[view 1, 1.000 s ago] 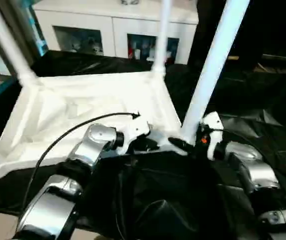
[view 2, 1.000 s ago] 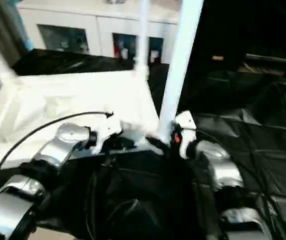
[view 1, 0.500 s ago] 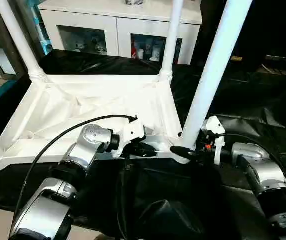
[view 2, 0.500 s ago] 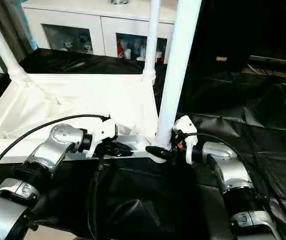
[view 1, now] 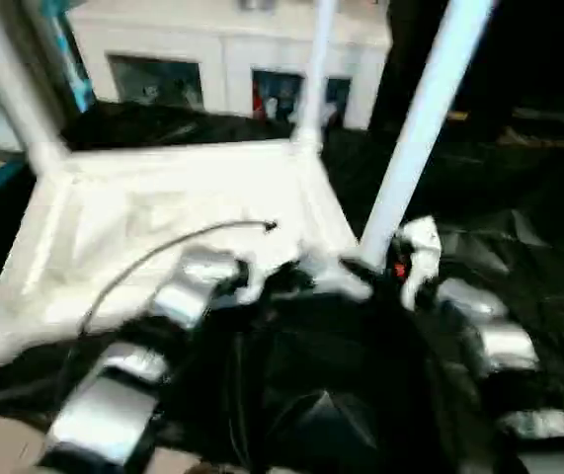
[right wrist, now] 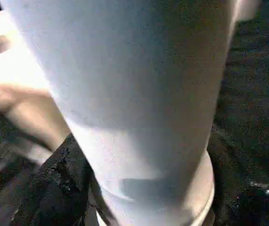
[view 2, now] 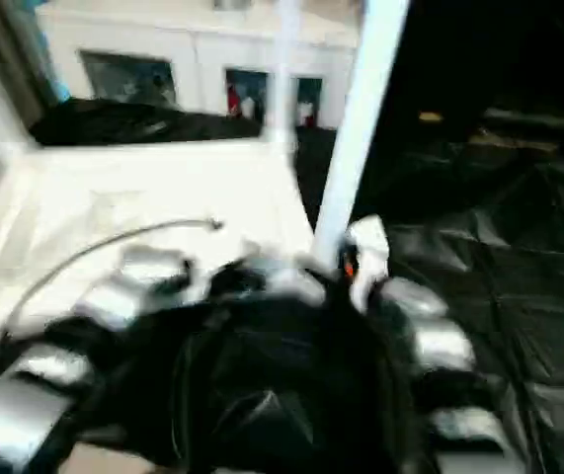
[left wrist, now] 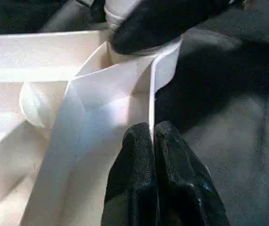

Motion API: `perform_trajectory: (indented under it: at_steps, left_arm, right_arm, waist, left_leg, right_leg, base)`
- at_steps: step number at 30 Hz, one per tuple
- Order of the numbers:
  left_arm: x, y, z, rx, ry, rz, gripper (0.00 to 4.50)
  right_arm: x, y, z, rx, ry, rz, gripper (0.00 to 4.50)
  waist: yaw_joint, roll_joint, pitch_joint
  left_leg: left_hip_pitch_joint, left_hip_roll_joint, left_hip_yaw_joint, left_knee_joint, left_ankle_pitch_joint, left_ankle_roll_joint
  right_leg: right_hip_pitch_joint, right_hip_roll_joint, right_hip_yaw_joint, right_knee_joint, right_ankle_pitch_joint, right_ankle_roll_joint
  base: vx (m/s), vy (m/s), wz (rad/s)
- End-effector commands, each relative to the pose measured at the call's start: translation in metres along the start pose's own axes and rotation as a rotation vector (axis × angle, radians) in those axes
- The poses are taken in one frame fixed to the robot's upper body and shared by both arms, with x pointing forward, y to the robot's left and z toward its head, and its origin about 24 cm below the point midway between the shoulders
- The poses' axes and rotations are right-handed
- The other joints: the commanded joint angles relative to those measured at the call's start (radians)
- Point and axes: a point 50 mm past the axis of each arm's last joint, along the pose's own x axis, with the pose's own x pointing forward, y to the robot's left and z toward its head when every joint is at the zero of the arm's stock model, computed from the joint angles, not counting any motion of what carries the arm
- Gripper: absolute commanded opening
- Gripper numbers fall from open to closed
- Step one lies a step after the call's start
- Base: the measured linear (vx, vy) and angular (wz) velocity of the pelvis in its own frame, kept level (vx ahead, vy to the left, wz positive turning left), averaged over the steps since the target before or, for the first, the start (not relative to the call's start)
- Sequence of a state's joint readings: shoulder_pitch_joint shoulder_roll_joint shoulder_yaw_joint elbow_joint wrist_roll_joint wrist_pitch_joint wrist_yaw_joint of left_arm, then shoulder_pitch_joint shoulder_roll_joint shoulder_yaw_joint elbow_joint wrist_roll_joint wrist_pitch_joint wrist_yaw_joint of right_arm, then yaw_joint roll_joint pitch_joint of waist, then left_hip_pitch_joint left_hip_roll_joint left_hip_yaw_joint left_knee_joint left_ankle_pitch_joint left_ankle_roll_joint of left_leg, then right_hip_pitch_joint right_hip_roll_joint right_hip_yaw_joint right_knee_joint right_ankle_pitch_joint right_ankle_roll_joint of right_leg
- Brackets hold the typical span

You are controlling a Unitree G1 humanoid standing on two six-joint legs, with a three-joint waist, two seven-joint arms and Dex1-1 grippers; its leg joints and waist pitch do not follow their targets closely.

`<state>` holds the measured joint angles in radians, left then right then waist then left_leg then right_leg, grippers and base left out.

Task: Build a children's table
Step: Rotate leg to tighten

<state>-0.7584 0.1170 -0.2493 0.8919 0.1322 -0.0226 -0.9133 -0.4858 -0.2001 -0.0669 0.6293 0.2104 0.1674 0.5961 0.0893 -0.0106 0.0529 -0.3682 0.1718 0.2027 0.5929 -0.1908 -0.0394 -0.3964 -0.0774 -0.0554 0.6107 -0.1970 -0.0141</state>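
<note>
children's table (view 1: 163,212): upside down on black tabletop (view 1: 519,207). left gripper (left wrist: 151,141) jaws pinched shut on its thin rim; right gripper (right wrist: 139,188) jaws around near leg (view 1: 415,138) base. step: seating leg; next, press it home.

Head views motion-blurred; table legs (view 1: 422,123) cut off at top edge; cabinet (view 1: 224,69) contents unreadable.
</note>
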Motion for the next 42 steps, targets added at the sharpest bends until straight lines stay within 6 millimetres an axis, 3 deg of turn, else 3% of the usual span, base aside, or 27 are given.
perform_trajectory:
  at_steps: [1, 3, 6, 9, 11, 13, 17, 20, 26, 31, 36, 37, 42]
  left_arm:
    - [0.012, 0.008, 0.012, -0.075, -0.026, 0.178, 0.0]
    - [0.015, 0.008, 0.015, -0.077, -0.03, 0.192, 0.0]
    - [0.032, 0.002, 0.034, -0.068, -0.076, 0.203, 0.0]
    - [0.036, -0.001, 0.037, -0.049, -0.083, 0.178, 0.0]
    - [0.035, -0.003, 0.035, -0.034, -0.077, 0.154, 0.0]
    - [0.033, -0.003, 0.032, -0.023, -0.069, 0.133, 0.0]
    - [0.025, -0.003, 0.024, 0.001, -0.059, 0.077, 0.0]
    - [0.016, -0.002, 0.016, 0.024, -0.052, 0.024, 0.0]
    - [-0.012, -0.007, -0.005, 0.086, -0.054, -0.177, 0.0]
    - [-0.03, -0.008, -0.012, 0.062, -0.07, -0.27, 0.0]
    - [-0.041, -0.006, -0.015, 0.052, -0.073, -0.3, 0.0]
    - [-0.045, -0.005, -0.016, 0.051, -0.073, -0.306, 0.0]
    - [-0.048, -0.004, -0.016, 0.054, -0.071, -0.307, 0.0]
  right_arm:
    - [0.01, 0.002, -0.02, 0.123, 0.046, -0.173, 2.75]
    - [0.012, 0.004, -0.021, 0.133, 0.046, -0.19, 2.75]
    - [0.03, 0.02, -0.019, 0.145, 0.036, -0.24, 2.75]
    - [0.037, 0.028, -0.013, 0.095, 0.014, -0.218, 2.75]
    - [0.04, 0.033, -0.006, 0.094, -0.027, -0.16, 3.31]
    - [0.039, 0.035, -0.003, 0.065, -0.041, -0.109, 3.48]
    - [0.032, 0.032, 0.0, -0.004, -0.032, 0.011, 3.86]
    - [0.022, 0.028, 0.003, -0.058, -0.024, 0.125, 3.86]
    - [-0.008, 0.014, 0.005, -0.189, 0.045, 0.341, 3.86]
    - [-0.025, 0.01, 0.006, -0.184, 0.08, 0.443, 3.86]
    - [-0.033, 0.009, 0.006, -0.189, 0.113, 0.512, 3.86]
    - [-0.036, 0.01, 0.006, -0.195, 0.131, 0.537, 3.61]
    - [-0.037, 0.015, 0.003, -0.181, 0.154, 0.576, 3.23]
  waist:
    - [-0.003, -0.016, -0.058]
    - [0.0, -0.015, -0.06]
    - [0.0, -0.01, -0.062]
    - [-0.001, -0.013, -0.064]
    - [-0.001, -0.012, -0.063]
    - [-0.001, -0.012, -0.062]
    - [-0.001, -0.014, -0.062]
    - [0.0, -0.013, -0.062]
    - [0.008, -0.008, -0.063]
    - [0.018, -0.005, -0.061]
    - [0.024, -0.007, -0.059]
    - [0.025, -0.007, -0.06]
    - [0.025, -0.009, -0.062]
  left_leg:
    - [0.019, 0.063, -0.032, -0.075, -0.181, 0.026]
    - [0.017, 0.062, -0.031, -0.073, -0.165, 0.032]
    - [0.015, 0.06, -0.03, -0.072, -0.154, 0.039]
    - [0.011, 0.06, -0.029, -0.069, -0.127, 0.062]
    - [0.012, 0.061, -0.029, -0.069, -0.133, 0.071]
    - [0.012, 0.061, -0.03, -0.07, -0.144, 0.076]
    - [0.008, 0.062, -0.031, -0.069, -0.144, 0.087]
    - [0.009, 0.065, -0.032, -0.069, -0.146, 0.094]
    - [0.007, 0.072, -0.027, -0.066, -0.127, 0.114]
    - [0.013, 0.077, -0.026, -0.068, -0.155, 0.093]
    - [0.011, 0.076, -0.028, -0.072, -0.169, 0.067]
    - [0.013, 0.076, -0.028, -0.072, -0.17, 0.065]
    - [0.011, 0.075, -0.028, -0.07, -0.143, 0.071]
  right_leg:
    - [0.034, -0.089, 0.05, -0.086, -0.26, -0.209]
    - [0.039, -0.089, 0.049, -0.086, -0.235, -0.208]
    - [0.041, -0.088, 0.05, -0.082, -0.188, -0.216]
    - [0.045, -0.087, 0.048, -0.075, -0.127, -0.225]
    - [0.046, -0.087, 0.047, -0.076, -0.121, -0.231]
    - [0.047, -0.087, 0.046, -0.077, -0.135, -0.232]
    - [0.051, -0.088, 0.045, -0.078, -0.143, -0.227]
    - [0.051, -0.09, 0.044, -0.078, -0.146, -0.232]
    - [0.05, -0.085, 0.041, -0.064, -0.067, -0.262]
    - [0.047, -0.088, 0.042, -0.066, -0.102, -0.271]
    - [0.045, -0.089, 0.042, -0.071, -0.165, -0.248]
    - [0.044, -0.089, 0.042, -0.07, -0.166, -0.247]
    - [0.045, -0.089, 0.042, -0.066, -0.133, -0.249]
  base:
    - [0.0, 0.0, 0.0]
    - [0.0, 0.0, 0.0]
    - [0.0, 0.0, 0.0]
    - [0.0, 0.0, 0.0]
    - [0.0, 0.0, 0.0]
    - [0.0, 0.0, 0.0]
    - [0.0, 0.0, 0.0]
    - [0.0, 0.0, 0.0]
    - [0.0, 0.0, 0.0]
    - [0.0, 0.0, 0.0]
    - [0.0, 0.0, 0.0]
    - [0.0, 0.0, 0.0]
    - [0.0, 0.0, 0.0]
